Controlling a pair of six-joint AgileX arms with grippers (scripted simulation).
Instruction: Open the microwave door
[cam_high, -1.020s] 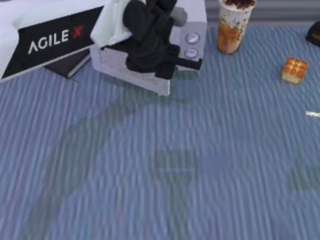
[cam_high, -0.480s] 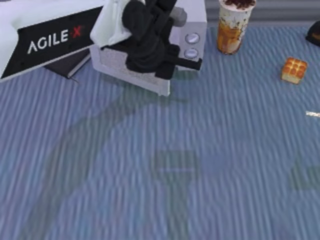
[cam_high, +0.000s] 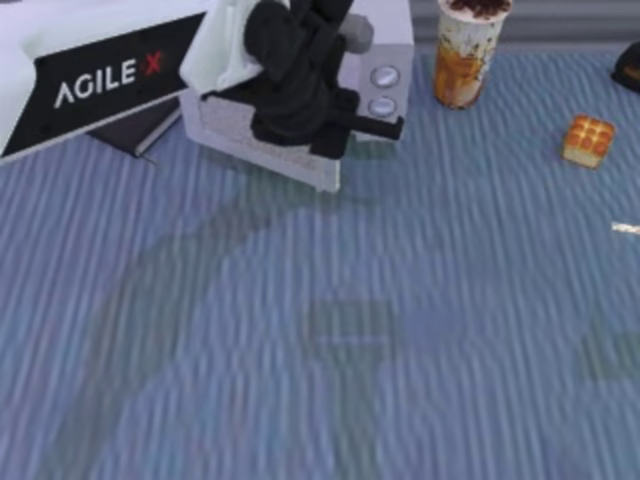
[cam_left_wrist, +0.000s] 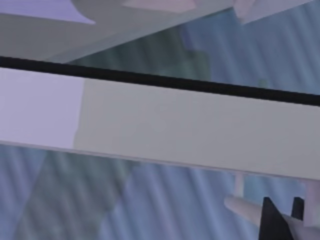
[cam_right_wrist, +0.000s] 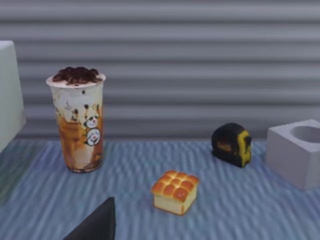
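Nothing moved — left claw (cam_high: 335, 125) at microwave door (cam_high: 265, 150).

One microwave (cam_high: 385, 45), one drink cup (cam_high: 468, 50), one bread bun (cam_high: 588, 140). One tape measure (cam_right_wrist: 231, 144), one notebook (cam_high: 140, 128), one grey block (cam_right_wrist: 296, 152).

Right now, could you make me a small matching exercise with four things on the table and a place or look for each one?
Things:
1. microwave door
2. drink cup
3. bread bun
4. tape measure

Descriptions:
A. black and yellow, near the back wall
B. swung partly open, under the left gripper
C. tall, just right of the microwave
D. small, golden, alone on the right side

Pairs: 1-B, 2-C, 3-D, 4-A
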